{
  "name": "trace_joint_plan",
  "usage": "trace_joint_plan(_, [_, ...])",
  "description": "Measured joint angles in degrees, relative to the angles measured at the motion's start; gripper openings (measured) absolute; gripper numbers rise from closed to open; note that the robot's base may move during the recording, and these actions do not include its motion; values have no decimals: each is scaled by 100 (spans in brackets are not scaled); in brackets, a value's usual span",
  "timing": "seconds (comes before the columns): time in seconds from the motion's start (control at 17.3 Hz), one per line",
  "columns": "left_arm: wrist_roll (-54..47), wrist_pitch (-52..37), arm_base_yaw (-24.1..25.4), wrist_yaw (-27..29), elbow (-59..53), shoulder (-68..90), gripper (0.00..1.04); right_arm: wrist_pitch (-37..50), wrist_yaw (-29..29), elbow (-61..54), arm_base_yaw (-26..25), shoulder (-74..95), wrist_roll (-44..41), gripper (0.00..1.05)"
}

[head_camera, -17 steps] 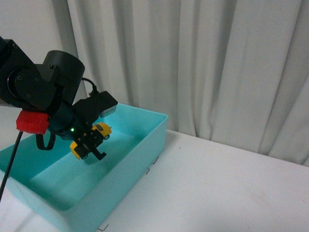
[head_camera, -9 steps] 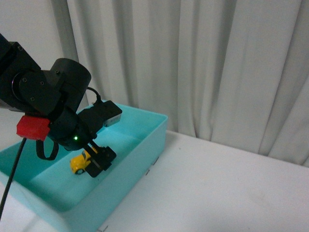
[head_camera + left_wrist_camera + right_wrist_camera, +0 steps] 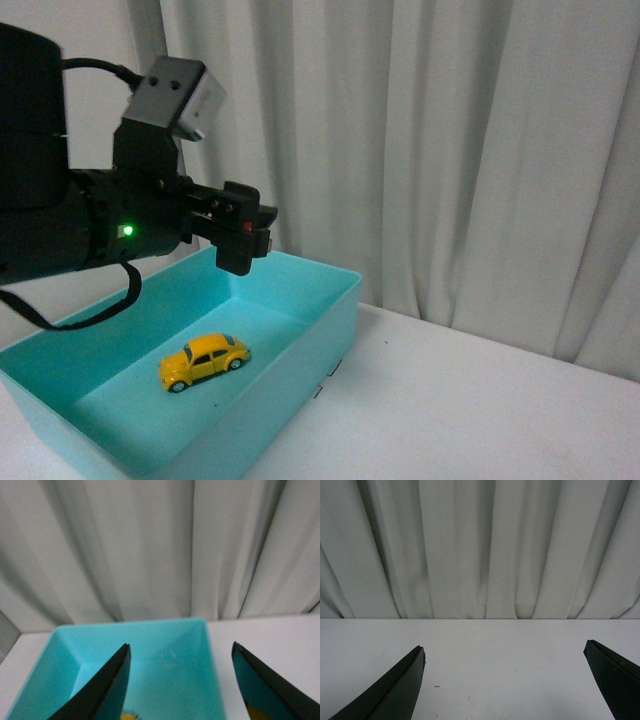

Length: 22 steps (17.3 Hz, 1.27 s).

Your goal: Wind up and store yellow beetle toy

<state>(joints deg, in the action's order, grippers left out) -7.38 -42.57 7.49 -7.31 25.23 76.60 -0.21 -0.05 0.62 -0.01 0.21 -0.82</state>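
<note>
While the left gripper [image 3: 243, 232] hangs empty with its jaws apart, the yellow beetle toy [image 3: 204, 360] lies below it, on the floor of the turquoise bin [image 3: 310, 340], not touching.

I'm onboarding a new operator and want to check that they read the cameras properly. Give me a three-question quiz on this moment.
1. True or false: the yellow beetle toy is clamped in the left gripper.
2. Where does the toy sit? A) on the white table B) on the floor of the turquoise bin C) on the bin's rim
3. Fill in: in the right wrist view, the right gripper is ____ and holds nothing.

Key
1. False: it lies free on its wheels, and the gripper is above it.
2. B
3. open
</note>
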Motion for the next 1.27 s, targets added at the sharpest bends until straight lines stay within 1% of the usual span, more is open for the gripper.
trace_joint_plan(0.06, [363, -706, -90, 48, -282, -417, 48, -2, 4, 0, 0, 0, 0, 98])
trace_joint_plan(0.12, [522, -852, -155, 116, -461, -778, 36, -2, 4, 0, 0, 0, 0, 98])
trace_joint_plan(0.23, [623, -713, -256, 223, -1021, -1073, 14, 0, 4, 0, 0, 0, 0, 98])
trace_joint_plan(0.29, [678, -649, -299, 289, -1257, -1237, 2, 0, 4, 0, 0, -2, 0, 98])
trace_joint_plan(0.35, [706, -632, -350, 323, -1381, -1508, 2, -2, -2, 0, 0, 0, 0, 98])
trace_joint_plan(0.41, [704, -592, -476, 535, -1462, -1755, 2, -2, 2, 0, 0, -2, 0, 98])
trace_joint_plan(0.46, [710, -496, -734, 682, -1591, -2024, 2, -2, 7, 0, 0, -2, 0, 98])
trace_joint_plan(0.52, [708, -341, -791, 671, -1770, -2249, 2, 0, 7, 0, 0, -2, 0, 98])
trace_joint_plan(0.81, [713, 210, -741, 734, -2131, -3195, 2, -2, 7, 0, 0, 0, 2, 98])
trace_joint_plan(0.87, [713, -26, -745, 732, -2339, -3224, 2, -2, 7, 0, 0, 0, 0, 98])
trace_joint_plan(1.04, [713, 737, -745, 734, -2465, -4068, 2, -2, 7, 0, 0, 0, 0, 98])
trace_joint_plan(1.27, [715, 1405, -745, 734, -2468, -4736, 2, -2, 7, 0, 0, 0, 0, 98])
